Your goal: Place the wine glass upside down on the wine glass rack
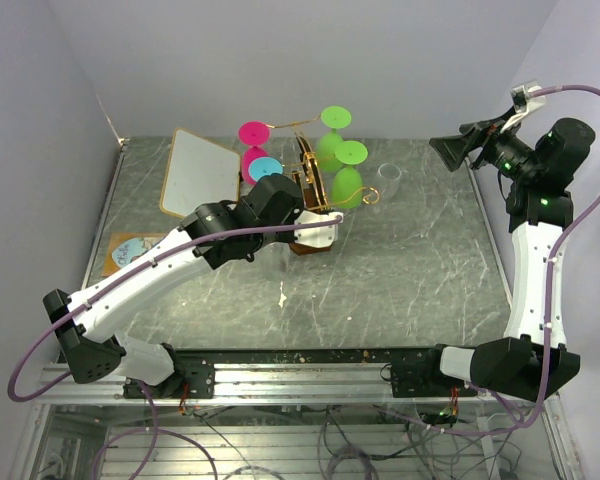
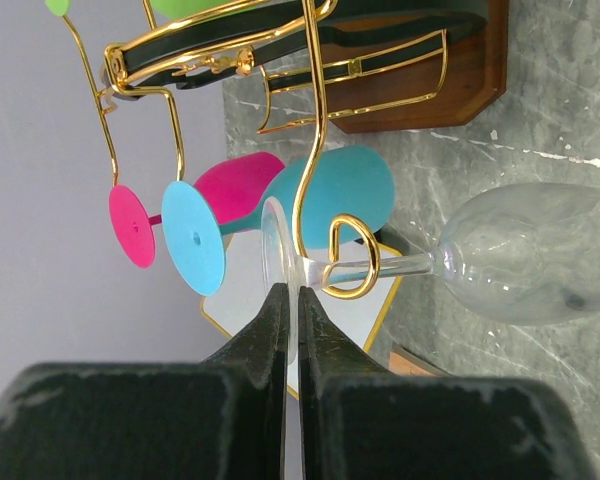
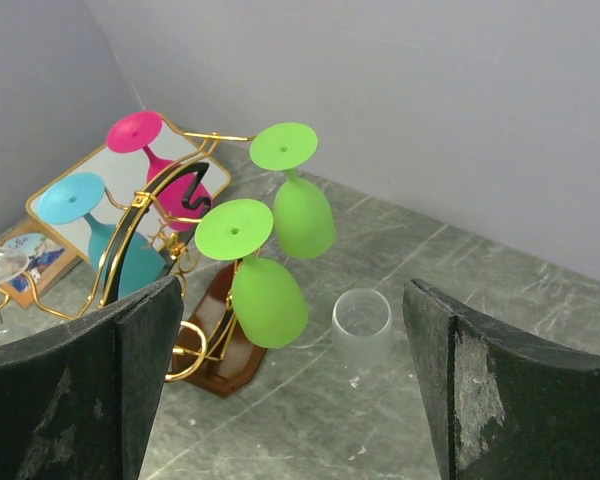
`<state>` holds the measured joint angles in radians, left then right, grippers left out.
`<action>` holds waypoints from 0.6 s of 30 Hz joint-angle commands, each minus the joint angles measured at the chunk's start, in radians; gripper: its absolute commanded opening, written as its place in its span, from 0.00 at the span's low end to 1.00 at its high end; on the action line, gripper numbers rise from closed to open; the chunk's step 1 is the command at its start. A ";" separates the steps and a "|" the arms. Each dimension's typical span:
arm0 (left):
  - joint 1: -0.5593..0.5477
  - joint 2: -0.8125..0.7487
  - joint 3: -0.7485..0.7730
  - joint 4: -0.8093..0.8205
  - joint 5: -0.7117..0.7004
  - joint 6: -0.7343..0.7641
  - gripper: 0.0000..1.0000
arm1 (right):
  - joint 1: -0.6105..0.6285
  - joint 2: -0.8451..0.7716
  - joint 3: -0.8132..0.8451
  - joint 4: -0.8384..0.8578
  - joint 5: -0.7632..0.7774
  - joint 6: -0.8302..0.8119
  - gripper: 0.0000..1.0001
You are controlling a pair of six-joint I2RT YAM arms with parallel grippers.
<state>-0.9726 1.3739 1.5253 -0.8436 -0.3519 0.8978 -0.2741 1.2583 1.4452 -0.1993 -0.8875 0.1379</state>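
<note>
The left gripper (image 2: pixel 291 297) is clenching the wine glass (image 2: pixel 530 250) by its foot, stem lying in the wine glass rack (image 2: pixel 460 80) scroll; the right gripper (image 3: pixel 292 300) is hanging released.

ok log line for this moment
left end effector: shut on clear wine glass foot | stem in gold rack hook | right end effector: open

Grey marble table (image 1: pixel 420 280), just the wine glass rack (image 1: pixel 310 185) on its wooden base (image 3: pixel 223 372), frosted cup (image 3: pixel 361 325), gold-rimmed white board (image 1: pixel 200 172), little picture card (image 1: pixel 130 252)
</note>
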 commanded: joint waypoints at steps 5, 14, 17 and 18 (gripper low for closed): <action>-0.008 -0.005 0.072 0.010 0.056 -0.021 0.07 | -0.011 -0.013 -0.012 0.021 -0.003 0.000 0.91; -0.013 0.017 0.056 0.026 0.073 -0.022 0.07 | -0.010 -0.020 -0.030 0.026 -0.007 -0.004 0.91; -0.014 0.018 0.042 0.032 0.069 -0.022 0.07 | -0.010 -0.023 -0.035 0.026 -0.005 -0.007 0.91; -0.014 0.019 0.037 0.034 0.070 -0.023 0.07 | -0.011 -0.022 -0.035 0.026 -0.006 -0.008 0.91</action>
<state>-0.9764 1.3960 1.5623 -0.8501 -0.2939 0.8822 -0.2741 1.2572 1.4181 -0.1917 -0.8898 0.1375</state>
